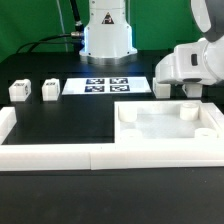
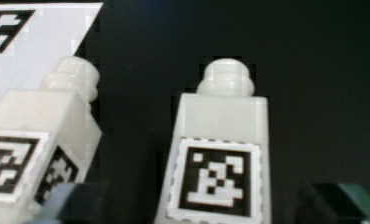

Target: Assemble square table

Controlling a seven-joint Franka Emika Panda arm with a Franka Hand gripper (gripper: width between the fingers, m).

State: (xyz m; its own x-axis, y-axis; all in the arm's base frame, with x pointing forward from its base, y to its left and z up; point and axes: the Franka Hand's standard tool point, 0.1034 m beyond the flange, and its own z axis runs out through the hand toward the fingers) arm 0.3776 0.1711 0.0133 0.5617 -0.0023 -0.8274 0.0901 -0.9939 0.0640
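Note:
The white square tabletop (image 1: 150, 128) lies rim up at the front of the exterior view's right. Two white tagged legs (image 1: 20, 91) (image 1: 50, 91) lie at the exterior view's left. A third leg (image 1: 162, 88) lies beside the marker board's end, next to my gripper (image 1: 188, 92). The wrist view shows two legs lying side by side: one (image 2: 40, 130) off to the side, the other (image 2: 221, 140) between my fingertips (image 2: 342, 200). My gripper (image 2: 208, 205) is open and straddles that leg with a dark gap on each side.
The marker board (image 1: 105, 85) lies in the middle, and its corner shows in the wrist view (image 2: 31, 30). The long low white border wall (image 1: 60, 155) runs along the front and up the exterior view's left. The robot base (image 1: 107, 35) stands at the back.

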